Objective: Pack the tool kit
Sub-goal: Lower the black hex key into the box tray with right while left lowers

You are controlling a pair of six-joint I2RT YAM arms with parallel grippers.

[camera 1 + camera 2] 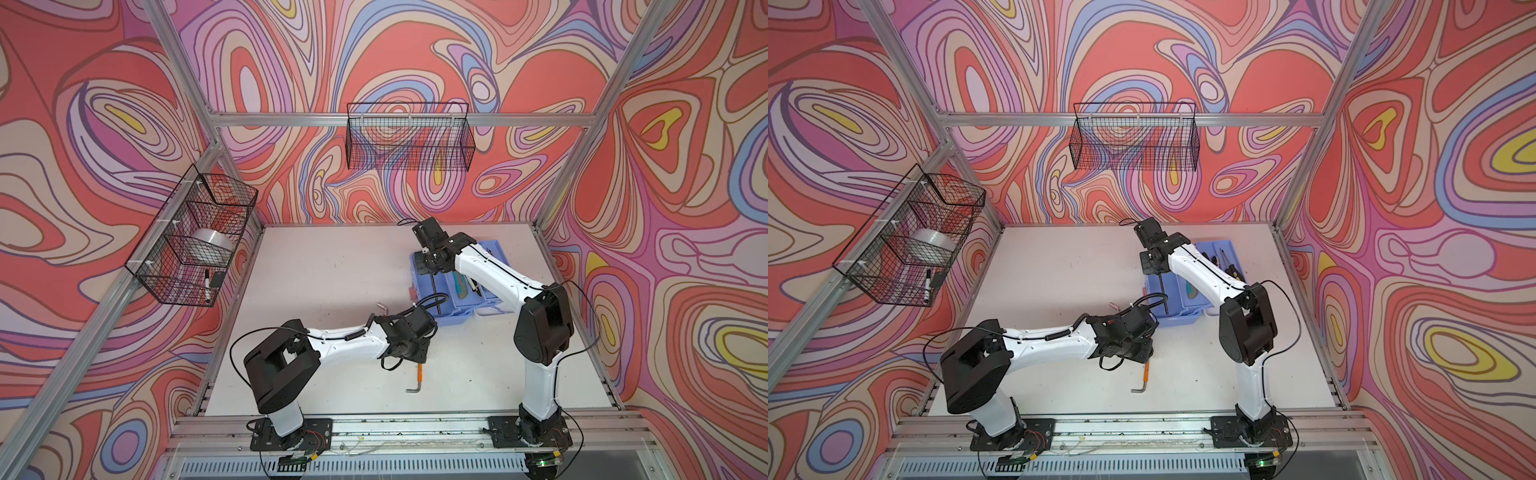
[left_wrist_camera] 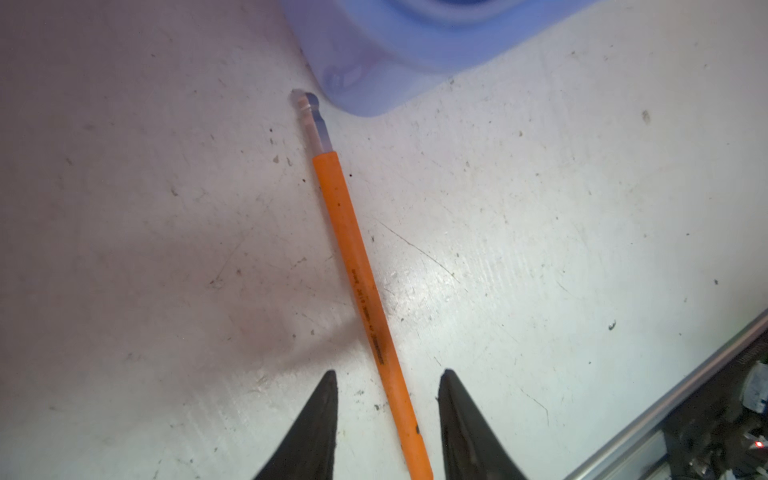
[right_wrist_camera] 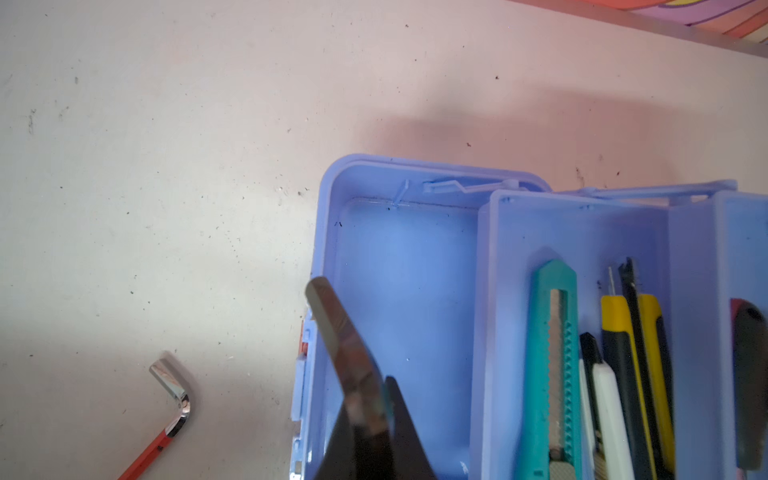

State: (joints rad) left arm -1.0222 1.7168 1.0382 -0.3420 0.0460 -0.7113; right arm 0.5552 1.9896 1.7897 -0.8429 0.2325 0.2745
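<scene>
The left gripper sits low over the table, jaws apart either side of an orange hex key. Only the wrist view shows that gap, since the arm hides it in both top views. Farther back, right of centre, stands the open toolbox. The right gripper, clamped on a steel hex key, holds it over the bottom compartment. The tray beside it holds a teal box cutter and a yellow knife. On the left wall, a wire basket holds a white bowl and a marker.
</scene>
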